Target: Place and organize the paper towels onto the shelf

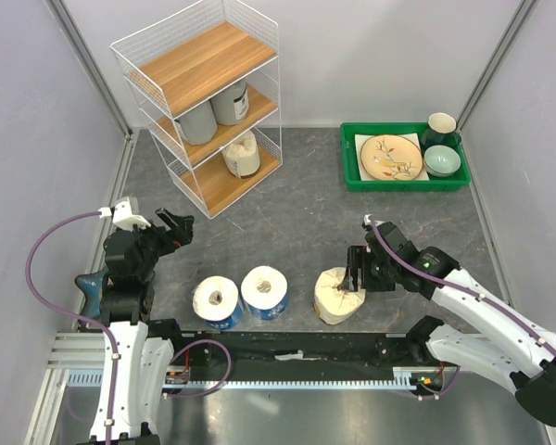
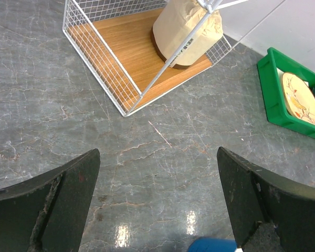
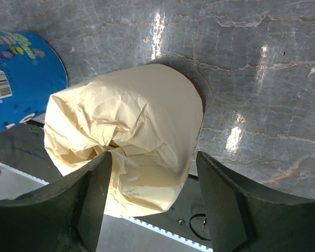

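Both pincers apart, the right pincer (image 3: 152, 170) astride a cream roll (image 3: 134, 118), the left pincer (image 2: 157, 157) near the shelf (image 2: 128, 50)

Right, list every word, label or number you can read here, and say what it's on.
Nothing reads clearly.
Blue-wrapped paper towel roll: barcode label and colourful lettering, too blurred to read.
Cream paper-wrapped roll on the white wire shelf, bottom wooden tier: small print by its dark base, too small to read.
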You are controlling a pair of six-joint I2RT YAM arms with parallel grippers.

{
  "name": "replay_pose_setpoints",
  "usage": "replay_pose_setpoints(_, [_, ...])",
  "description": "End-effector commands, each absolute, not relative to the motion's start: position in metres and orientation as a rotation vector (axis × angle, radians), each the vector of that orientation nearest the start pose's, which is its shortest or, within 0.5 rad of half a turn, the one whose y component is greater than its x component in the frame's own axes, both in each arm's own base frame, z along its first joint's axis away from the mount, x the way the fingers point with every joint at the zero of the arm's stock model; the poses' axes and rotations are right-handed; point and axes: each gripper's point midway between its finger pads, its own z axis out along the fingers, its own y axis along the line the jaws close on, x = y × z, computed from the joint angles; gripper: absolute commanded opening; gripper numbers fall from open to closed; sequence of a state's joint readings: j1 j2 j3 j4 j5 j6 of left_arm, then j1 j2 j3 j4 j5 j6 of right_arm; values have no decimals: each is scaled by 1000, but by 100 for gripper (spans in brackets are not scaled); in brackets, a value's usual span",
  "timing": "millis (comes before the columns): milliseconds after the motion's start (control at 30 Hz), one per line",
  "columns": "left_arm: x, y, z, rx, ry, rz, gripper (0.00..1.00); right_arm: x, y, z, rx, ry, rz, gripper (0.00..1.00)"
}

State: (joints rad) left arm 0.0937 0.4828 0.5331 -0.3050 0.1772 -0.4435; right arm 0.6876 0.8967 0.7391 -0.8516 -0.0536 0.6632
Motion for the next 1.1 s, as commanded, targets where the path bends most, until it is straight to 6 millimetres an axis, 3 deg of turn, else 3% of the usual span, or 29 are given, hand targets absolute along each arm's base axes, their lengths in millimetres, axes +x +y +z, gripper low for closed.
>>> replay_pose_setpoints(0, [260,-25,216,-325,1785,-397,100,133,161,102,-109,2735,536,72])
replay_pose_setpoints(200, [260,-25,216,-326,1787,-397,100,135,165,90,-120,2753,528,62])
replay_pose_setpoints(233, [260,-25,216,-326,1787,-400,100,138,166,90,-114,2746,527,55])
replay_pose_setpoints(300, [260,-26,216,-325,1787,-401,100,144,170,95,-98,2719,538,48])
replay_pose_setpoints(400, [260,-26,216,-327,1785,-401,100,168,190,122,-39,2580,654,39])
replay_pose_setpoints(533, [260,-26,215,-327,1790,-404,100,216,237,181,-10,2345,855,35])
replay_pose_setpoints(600, [261,-26,214,-331,1792,-402,100,238,260,187,-18,2314,888,34])
replay_pose_setpoints(633, [260,-26,215,-329,1788,-402,100,249,273,206,-35,2268,919,34])
replay_pose_setpoints(700, [260,-26,215,-330,1790,-404,99,271,295,205,-61,2256,914,34])
replay_pose_setpoints(733, [260,-26,215,-329,1790,-406,99,284,308,224,-74,2203,930,33])
replay_pose_setpoints(767, [260,-27,214,-327,1792,-409,99,294,317,229,-83,2183,931,33])
replay_pose_setpoints(800, [260,-27,214,-329,1792,-410,100,308,328,215,-88,2207,900,33])
replay_pose_setpoints(833, [260,-27,214,-327,1794,-412,100,324,338,234,-96,2160,903,33])
replay_pose_setpoints(867, [261,-27,214,-328,1793,-408,99,336,349,215,-103,2197,878,33])
replay_pose_setpoints(900, [260,-27,213,-326,1797,-408,100,345,358,214,-105,2190,880,33])
replay_pose_setpoints(933, [261,-27,213,-327,1797,-409,99,357,369,230,-107,2151,900,32])
replay_pose_setpoints(967, [261,-26,214,-329,1793,-407,99,366,380,209,-112,2188,883,32])
replay_pose_setpoints(1000, [261,-27,213,-328,1795,-408,100,373,388,208,-114,2182,887,32])
replay_pose_setpoints(1033, [261,-27,213,-329,1793,-409,100,383,398,221,-113,2149,906,32])
replay_pose_setpoints(1067, [261,-27,213,-328,1795,-408,99,391,407,202,-116,2177,888,32])
